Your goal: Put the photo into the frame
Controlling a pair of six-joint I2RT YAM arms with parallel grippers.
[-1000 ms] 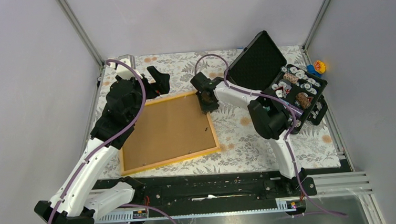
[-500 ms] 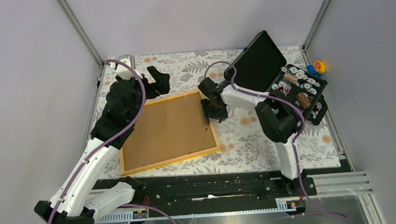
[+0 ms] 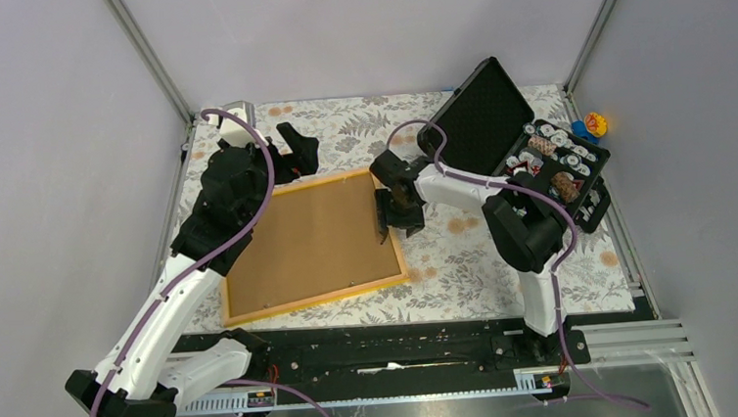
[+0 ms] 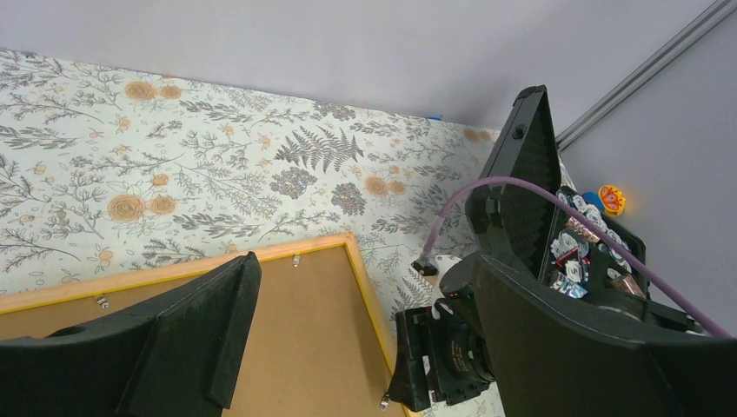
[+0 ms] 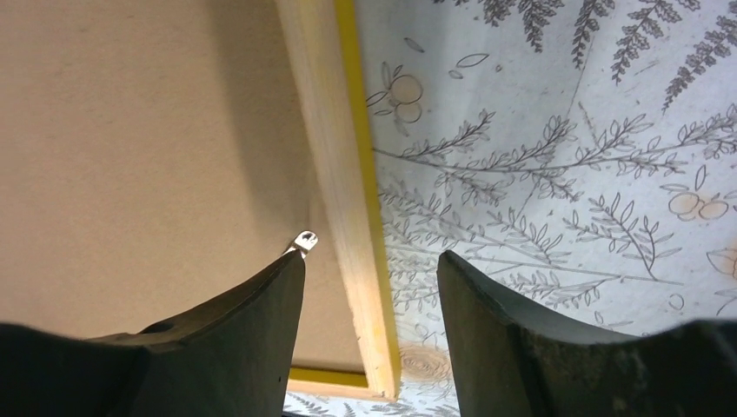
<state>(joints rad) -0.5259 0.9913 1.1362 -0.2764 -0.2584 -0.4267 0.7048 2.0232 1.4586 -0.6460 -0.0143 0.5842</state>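
Frame [image 3: 317, 299] lies face down on the table [image 3: 467, 260], board [image 3: 309, 242] seated in it; photo not visible. Judged light, stiff and thin: grip a rail. Left gripper [image 4: 365, 269] gapes wide, empty. Right gripper [image 5: 369, 261] stands apart, straddling the right rail beside a tab [image 5: 304, 240].

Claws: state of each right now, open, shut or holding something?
Left claw: open, holding nothing.
Right claw: open, straddling the frame edge, not gripping it.
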